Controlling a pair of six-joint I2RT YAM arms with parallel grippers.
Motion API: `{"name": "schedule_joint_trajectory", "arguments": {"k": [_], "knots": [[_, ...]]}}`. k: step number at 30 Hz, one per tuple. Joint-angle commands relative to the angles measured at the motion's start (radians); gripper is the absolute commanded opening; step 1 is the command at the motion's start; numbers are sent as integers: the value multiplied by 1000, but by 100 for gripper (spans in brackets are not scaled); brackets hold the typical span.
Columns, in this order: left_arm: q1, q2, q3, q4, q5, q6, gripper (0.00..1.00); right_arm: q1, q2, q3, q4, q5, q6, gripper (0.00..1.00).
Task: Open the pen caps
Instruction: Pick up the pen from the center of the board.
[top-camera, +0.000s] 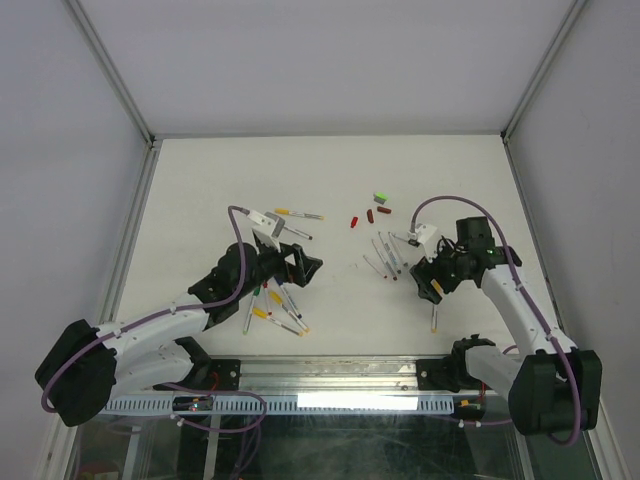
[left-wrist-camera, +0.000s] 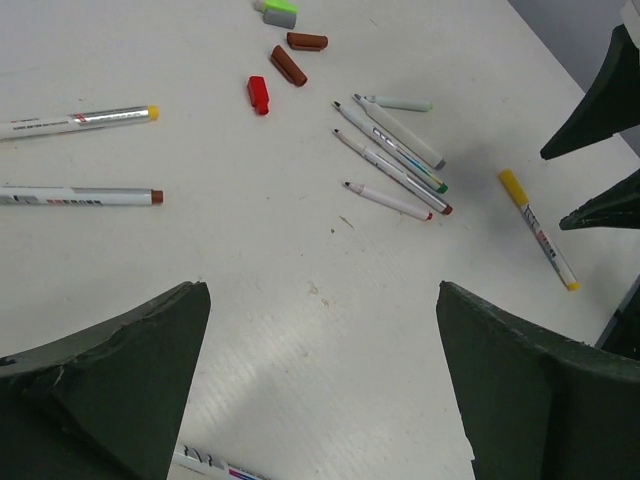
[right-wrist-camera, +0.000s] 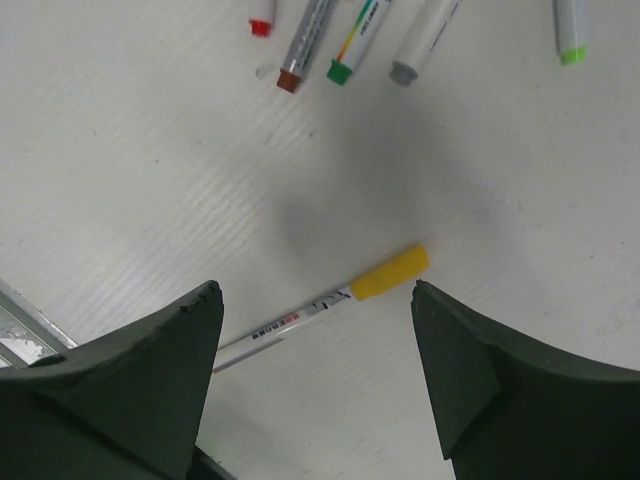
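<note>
Both released and empty, my left claw (left-wrist-camera: 325, 290) and right claw (right-wrist-camera: 315, 290) need a next pen; I think the right should clench the pen (right-wrist-camera: 290, 322) with the yellow cap (right-wrist-camera: 390, 272).

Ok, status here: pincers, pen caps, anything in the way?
Open and empty: left pincer, right pincer. Right one above thin white pen, yellow plastic cap on. Loose red plastic cap, brown plastic caps beyond. Nothing blocking.

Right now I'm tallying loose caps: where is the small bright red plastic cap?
The small bright red plastic cap lies in the top view slightly right of centre, just left of two dark red plastic caps.
</note>
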Motion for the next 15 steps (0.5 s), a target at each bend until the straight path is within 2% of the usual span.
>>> {"name": "schedule_joint_trajectory", "arguments": {"k": [1,15], "knots": [[10,4,55,-28,-26,74,99,-4,-10,-13,12,103,-21,78],[11,5,55,-61,-39,71,99,-5,57,-33,24,158,-7,77]]}}
